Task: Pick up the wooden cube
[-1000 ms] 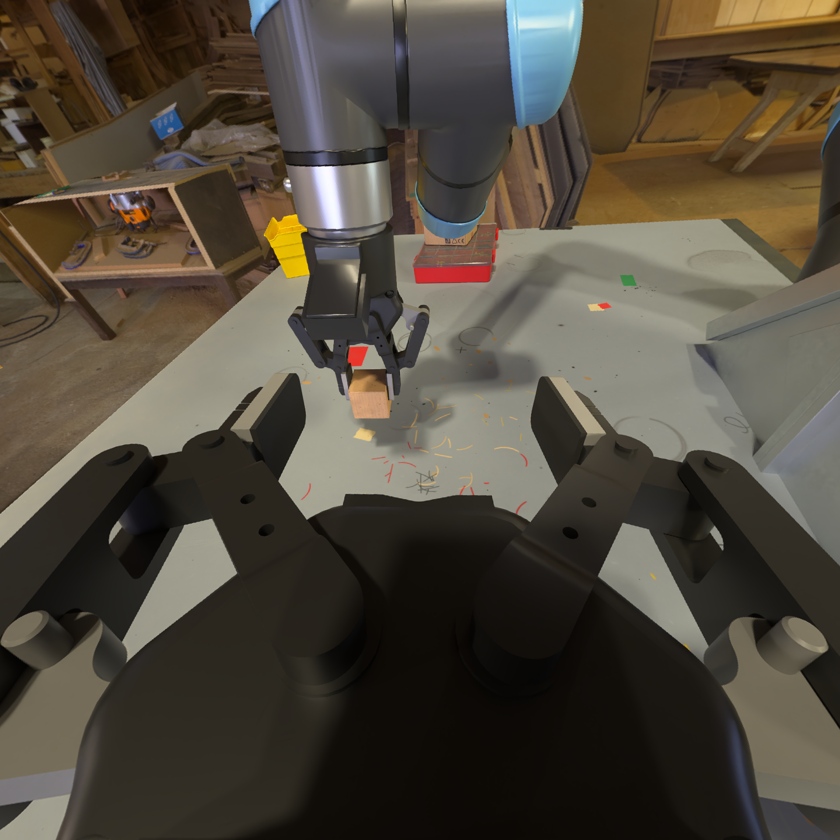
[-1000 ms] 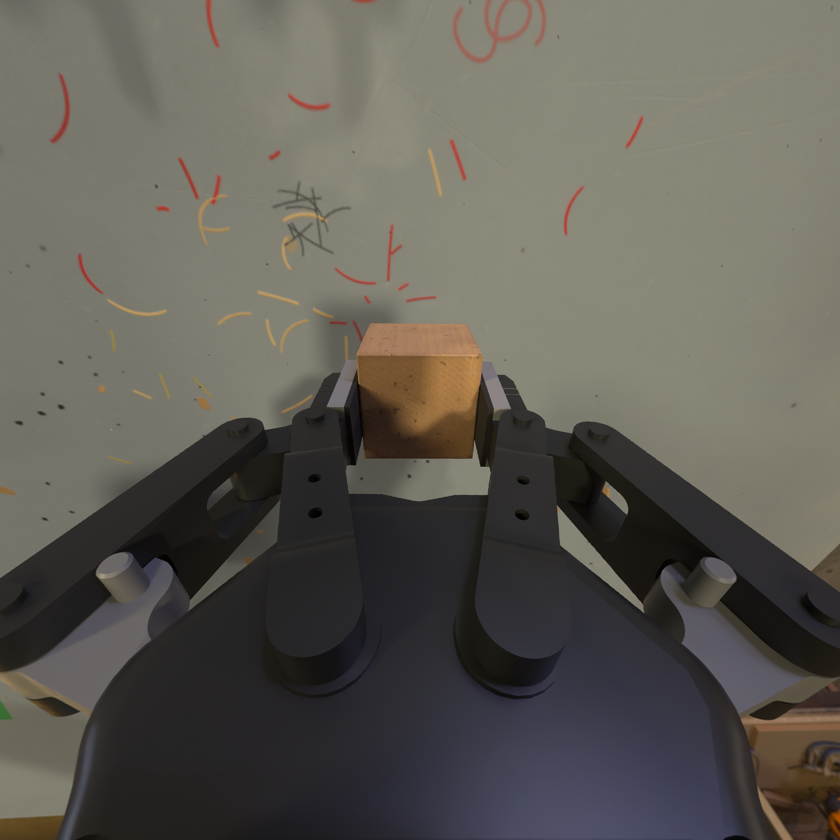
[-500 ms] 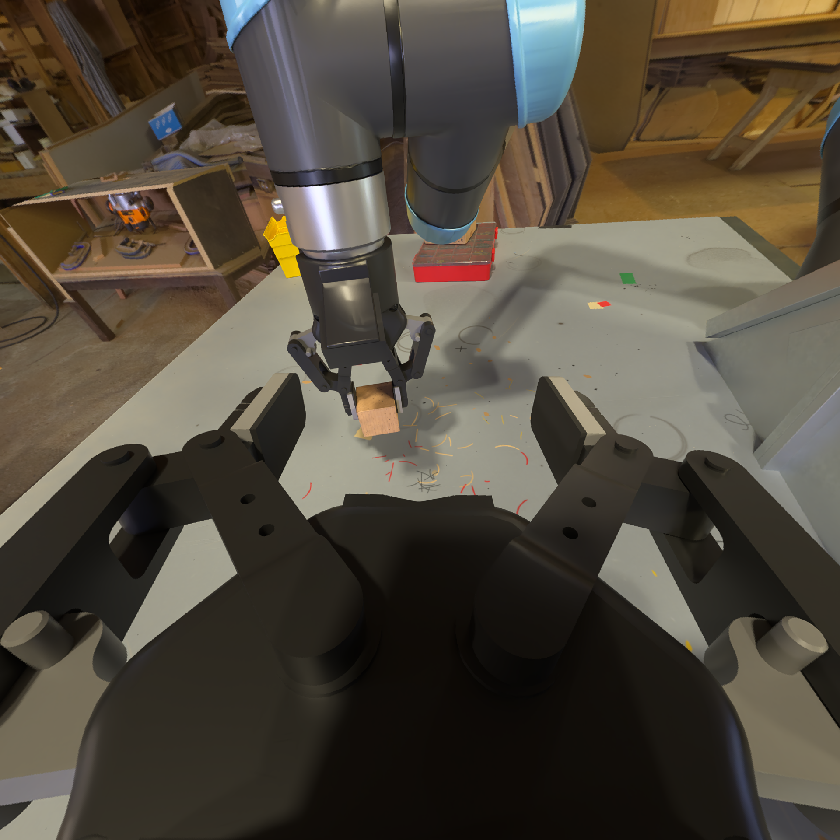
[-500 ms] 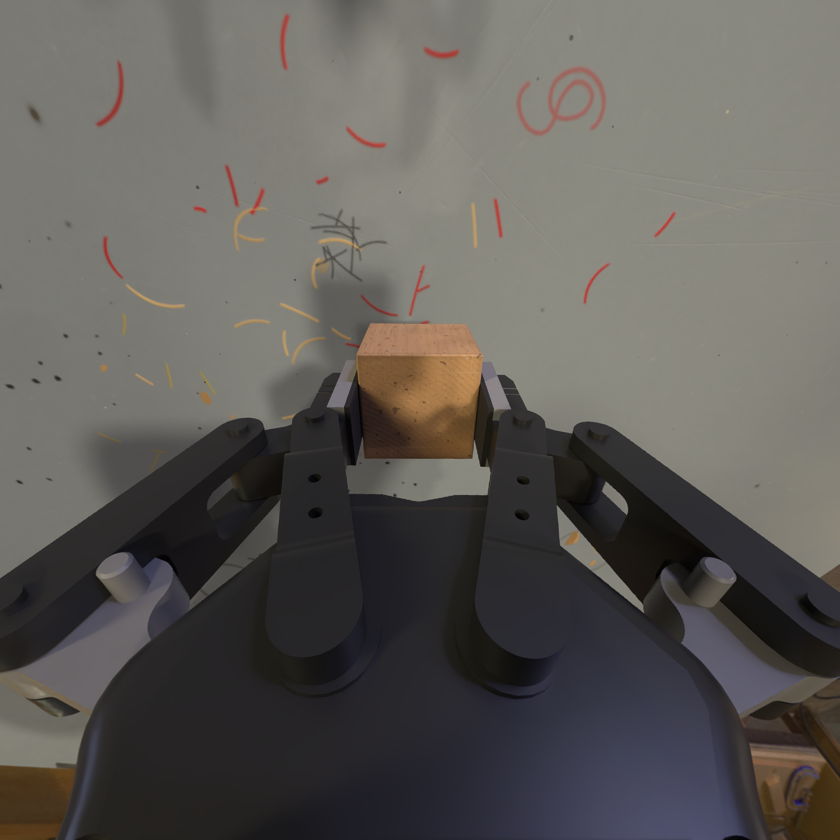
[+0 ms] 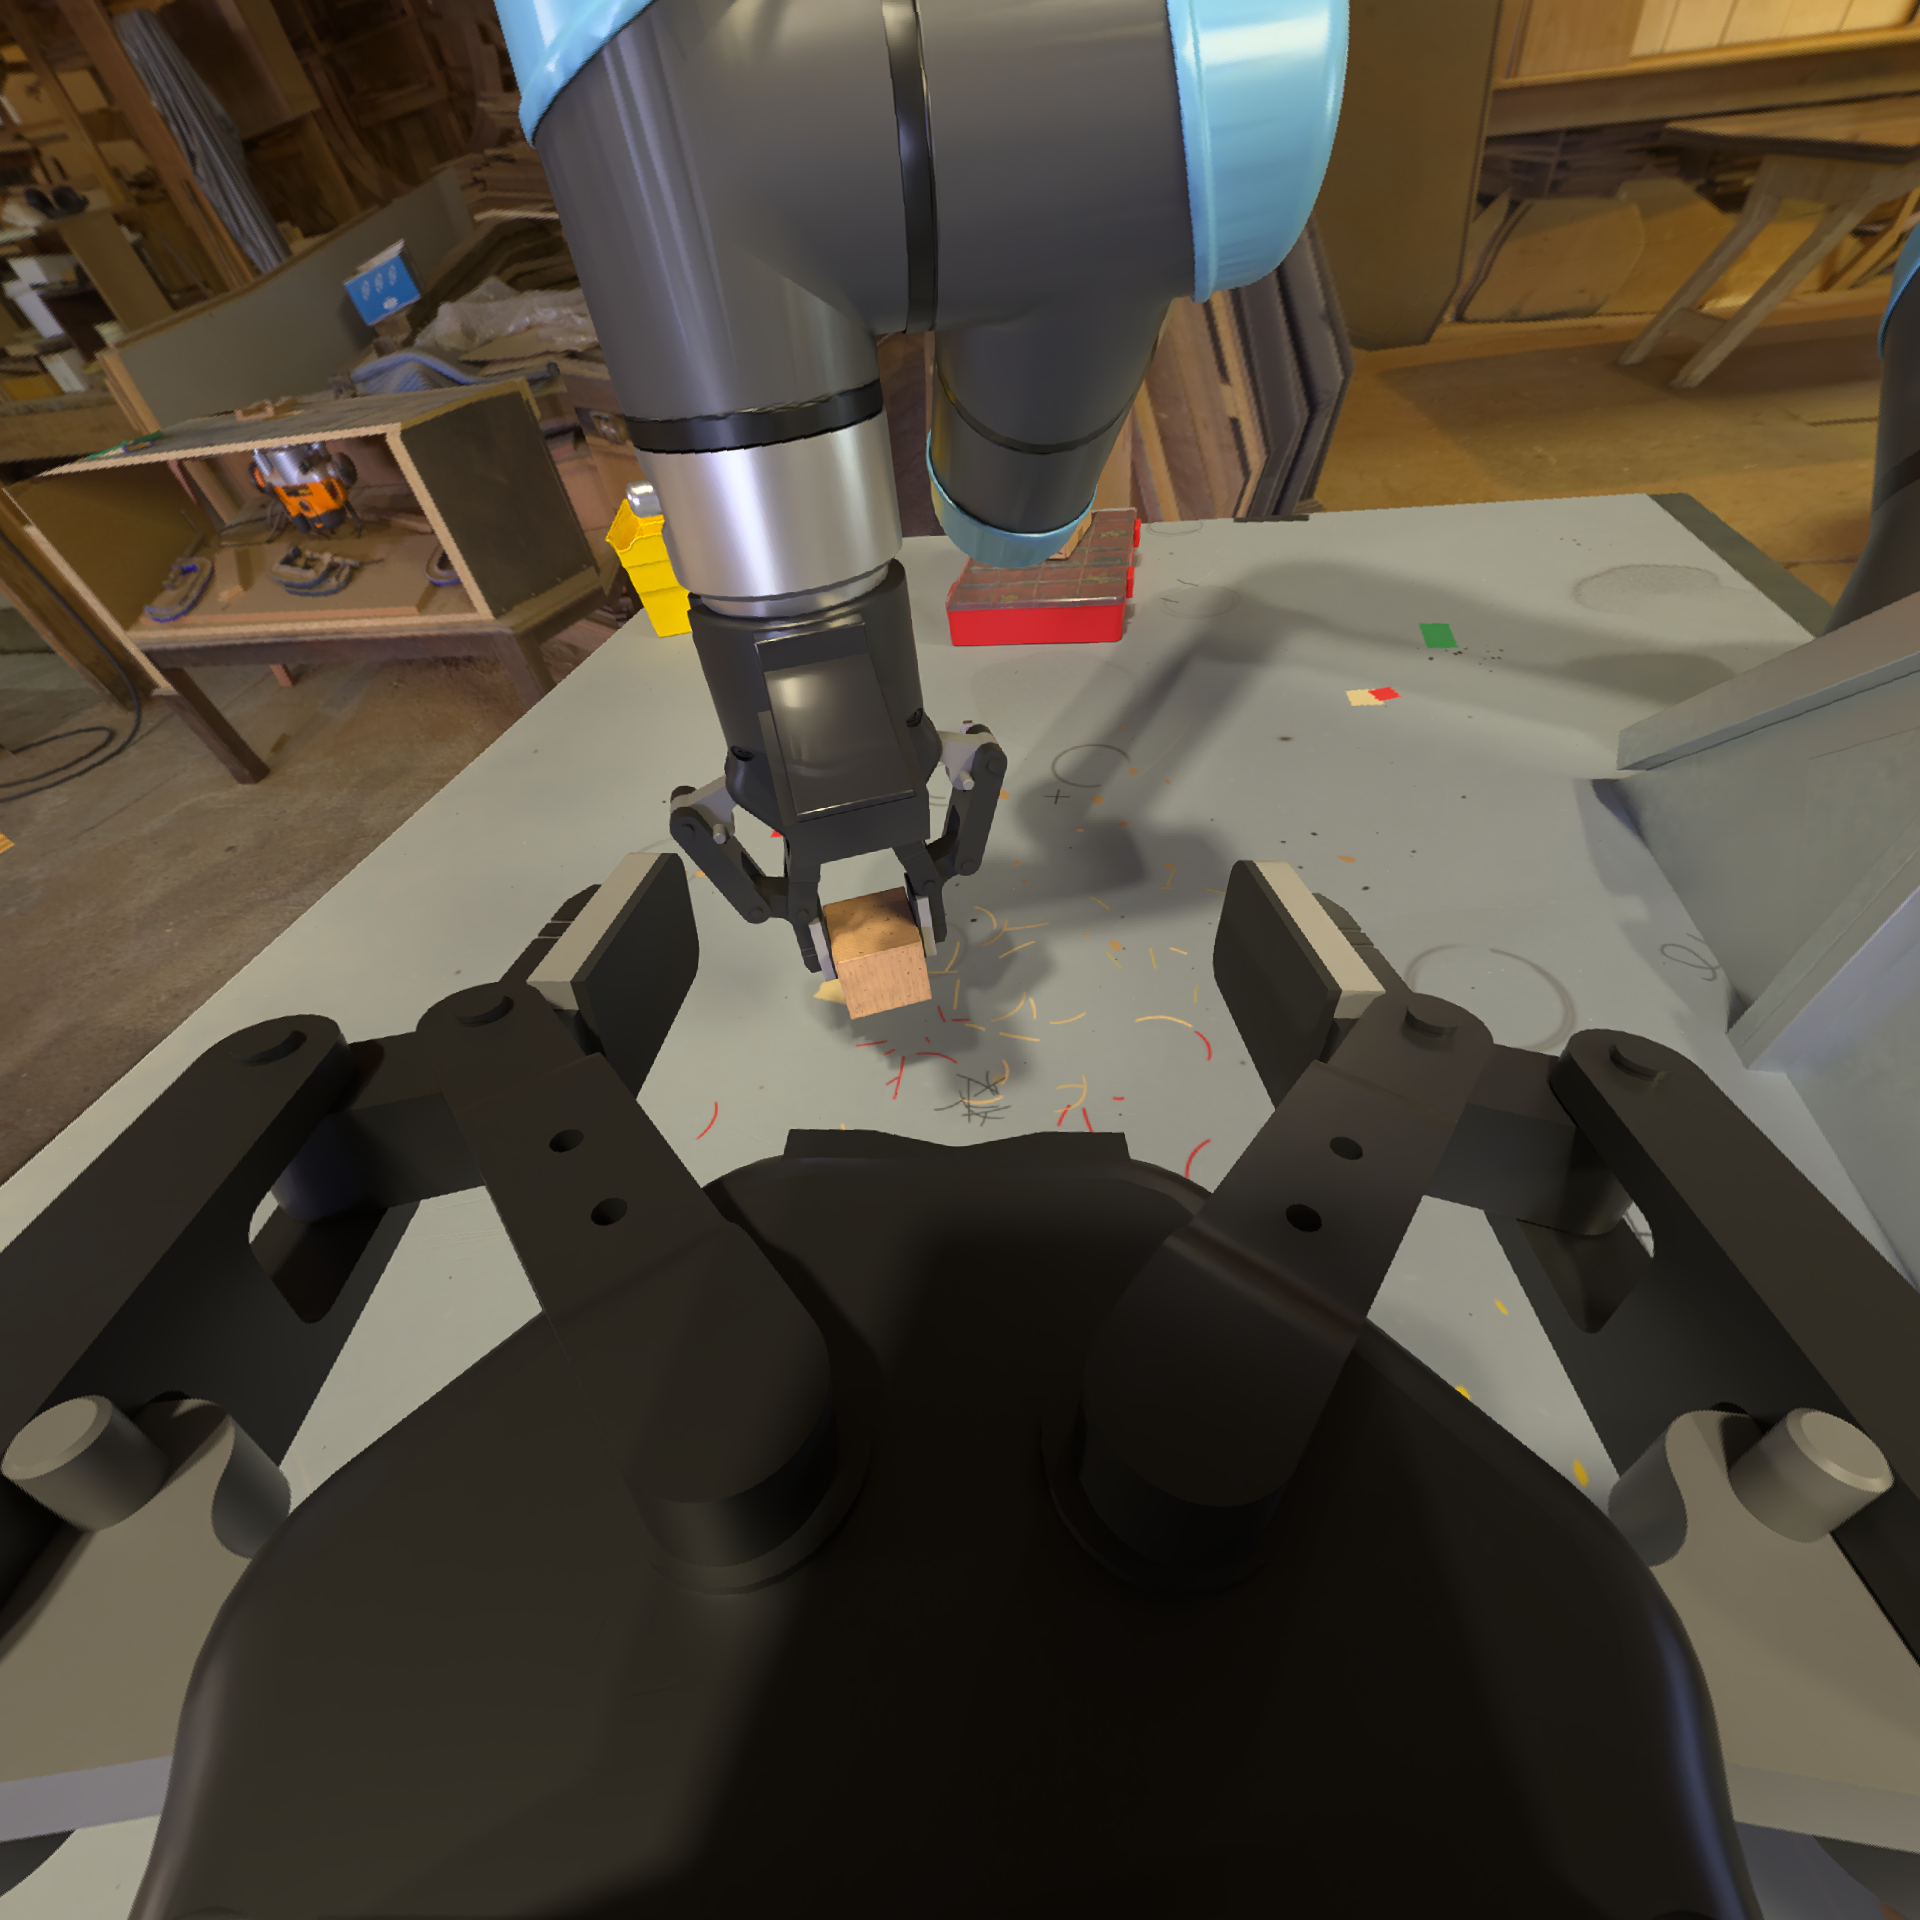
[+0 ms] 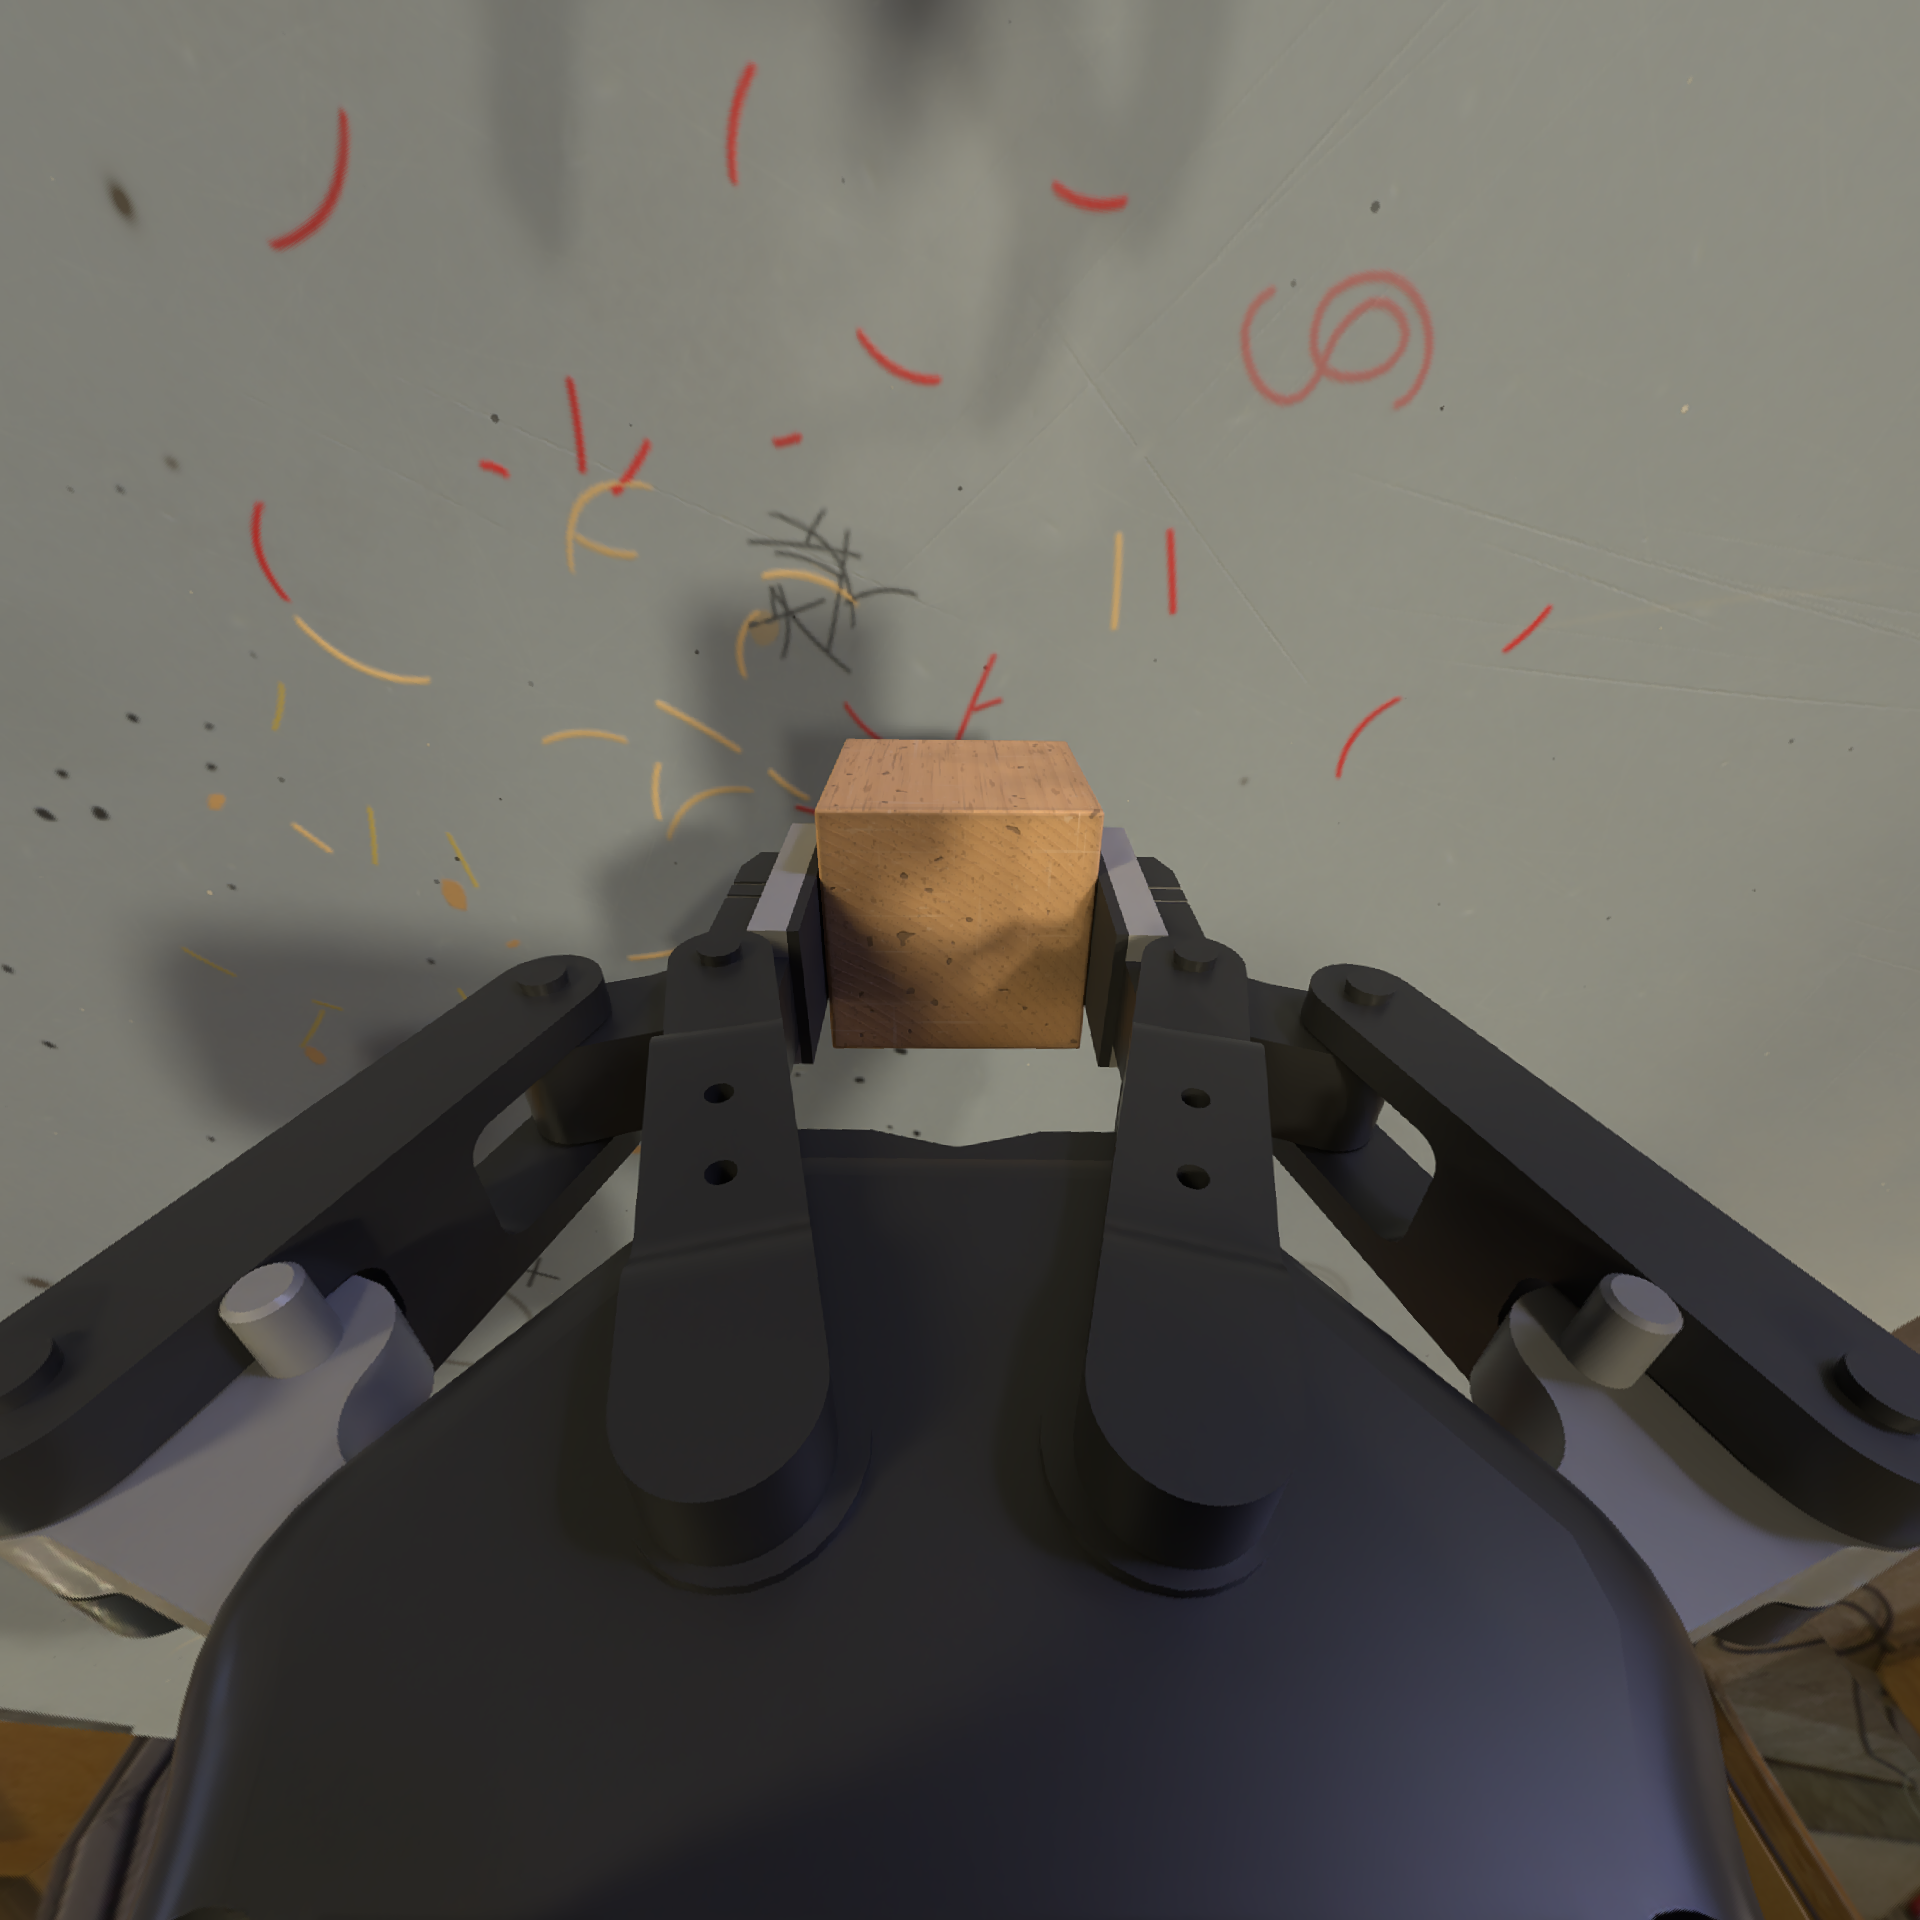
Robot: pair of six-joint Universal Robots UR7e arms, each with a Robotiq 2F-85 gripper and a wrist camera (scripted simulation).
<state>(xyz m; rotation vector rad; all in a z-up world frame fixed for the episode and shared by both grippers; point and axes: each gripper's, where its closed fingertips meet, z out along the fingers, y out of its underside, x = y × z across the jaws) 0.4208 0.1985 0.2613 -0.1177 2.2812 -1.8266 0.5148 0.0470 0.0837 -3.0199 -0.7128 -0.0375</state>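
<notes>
The wooden cube (image 6: 956,904) is light brown and sits clamped between the two pads of my right gripper (image 6: 956,914), held above the grey table (image 6: 1558,520). In the left wrist view the same cube (image 5: 878,954) hangs in the right gripper (image 5: 873,930), pointing down over the table. My left gripper (image 5: 966,935) is open and empty, its fingers (image 5: 623,935) spread wide, nearer the table's front than the cube.
A red compartment box (image 5: 1039,597) and a yellow bin (image 5: 649,566) stand at the table's far edge. A grey metal structure (image 5: 1797,831) rises at the right. Small tape pieces (image 5: 1437,634) and scribble marks (image 5: 977,1101) lie on the table top.
The right gripper has carried the cube towards the left gripper and to the right in the left wrist view, and has risen: the table marks look smaller in the right wrist view. The left gripper has not moved.
</notes>
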